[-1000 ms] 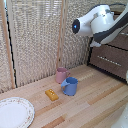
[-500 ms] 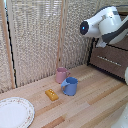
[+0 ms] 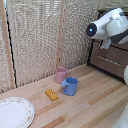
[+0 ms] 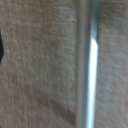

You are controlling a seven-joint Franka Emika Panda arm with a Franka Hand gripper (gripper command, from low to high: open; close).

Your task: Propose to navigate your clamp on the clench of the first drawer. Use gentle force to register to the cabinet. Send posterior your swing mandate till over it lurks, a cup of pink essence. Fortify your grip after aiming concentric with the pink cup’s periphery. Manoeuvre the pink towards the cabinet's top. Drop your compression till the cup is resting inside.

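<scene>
On the wooden table (image 3: 95, 102): one pink cup (image 3: 61, 75) | one blue mug (image 3: 70, 86) | one plate (image 3: 15, 113)

1. The bulky white robot arm (image 3: 111, 26) has a dark round face on its joint.
2. Just behind it, the dark brown wooden cabinet (image 3: 111, 59) carries a slim silver bar handle (image 4: 87, 70).
3. Well below the arm sit a pale pink mug (image 3: 61, 75), a blue mug (image 3: 70, 86) and a small yellow block (image 3: 51, 94).
4. Nearest the camera, a white round plate (image 3: 14, 113) has a speckled patterned rim.
5. The light wooden tabletop (image 3: 95, 102) shows plank stripes.
</scene>
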